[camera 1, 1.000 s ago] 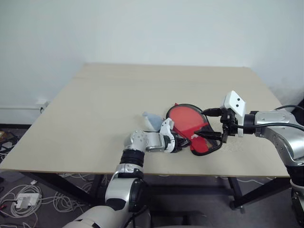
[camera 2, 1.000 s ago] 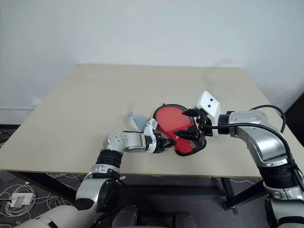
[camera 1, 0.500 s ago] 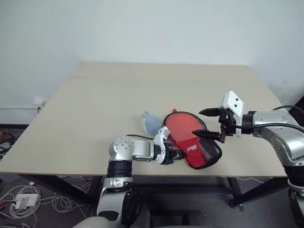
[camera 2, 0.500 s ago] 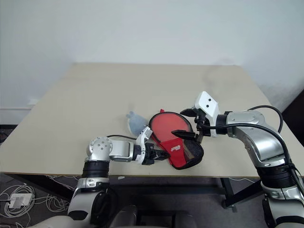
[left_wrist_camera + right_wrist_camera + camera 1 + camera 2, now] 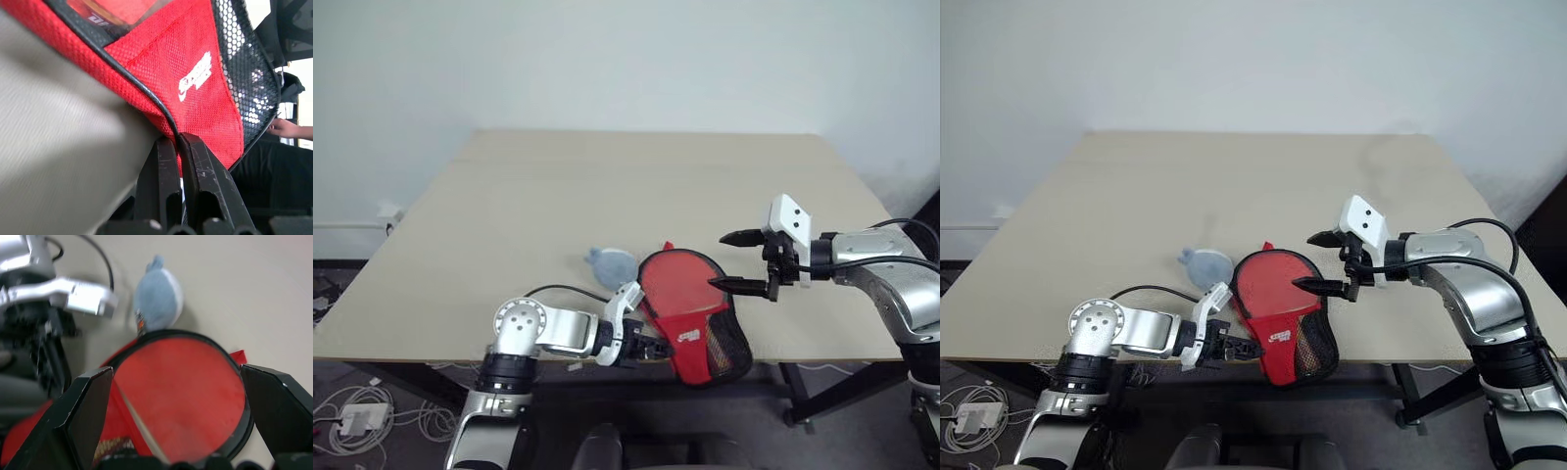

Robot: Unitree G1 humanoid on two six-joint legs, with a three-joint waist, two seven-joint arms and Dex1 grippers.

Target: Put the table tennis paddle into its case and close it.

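Note:
The red case [image 5: 703, 340] lies at the table's front edge, its logo and black mesh pocket facing up and its near end hanging over the edge. Inside its black rim at the far end shows the round red face of the table tennis paddle [image 5: 675, 289]; the handle is hidden. My left gripper [image 5: 656, 350] is shut on the case's black rim [image 5: 166, 120] at the near left side. Just above the case's right side, my right gripper [image 5: 718, 260] is open with nothing in it, the paddle's face [image 5: 181, 382] showing between its fingers.
A small pale blue-grey lump [image 5: 612, 264] rests on the beige table [image 5: 558, 196] just left of the case's far end. Cables and a power strip [image 5: 362, 411] lie on the floor at the left. A person's hand [image 5: 283, 128] shows beyond the case.
My left gripper has pulled the case back and left to the table's front edge, so its near end now overhangs. The right gripper has stayed open in place.

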